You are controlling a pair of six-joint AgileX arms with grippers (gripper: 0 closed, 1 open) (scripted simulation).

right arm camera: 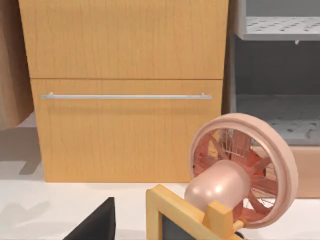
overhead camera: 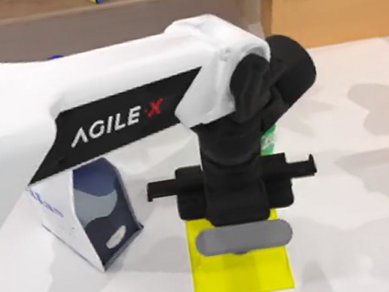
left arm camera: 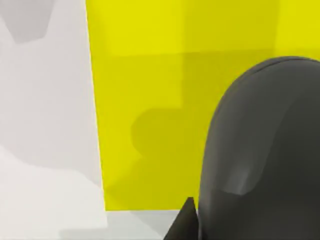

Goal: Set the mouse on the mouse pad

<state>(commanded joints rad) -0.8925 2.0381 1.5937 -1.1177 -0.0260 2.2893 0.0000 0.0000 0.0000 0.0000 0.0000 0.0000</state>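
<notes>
The bright yellow mouse pad [overhead camera: 241, 276] lies near the table's front edge, and my left arm reaches over it from the left. My left gripper [overhead camera: 243, 239] hangs above the pad's far half. The dark grey mouse [left arm camera: 260, 150] sits against a dark fingertip [left arm camera: 186, 220] in the left wrist view, with the yellow mouse pad [left arm camera: 150, 75] beneath it and a shadow cast on the pad. The gripper looks shut on the mouse. A dark part of my right gripper [right arm camera: 95, 225] shows low in the right wrist view, parked off to the right.
A blue and white carton [overhead camera: 90, 211] stands left of the pad. A green item [overhead camera: 269, 137] peeks out behind the arm. A pink fan [right arm camera: 240, 170], a yellow-framed object [right arm camera: 175, 215] and a wooden drawer cabinet [right arm camera: 125, 100] are at the right.
</notes>
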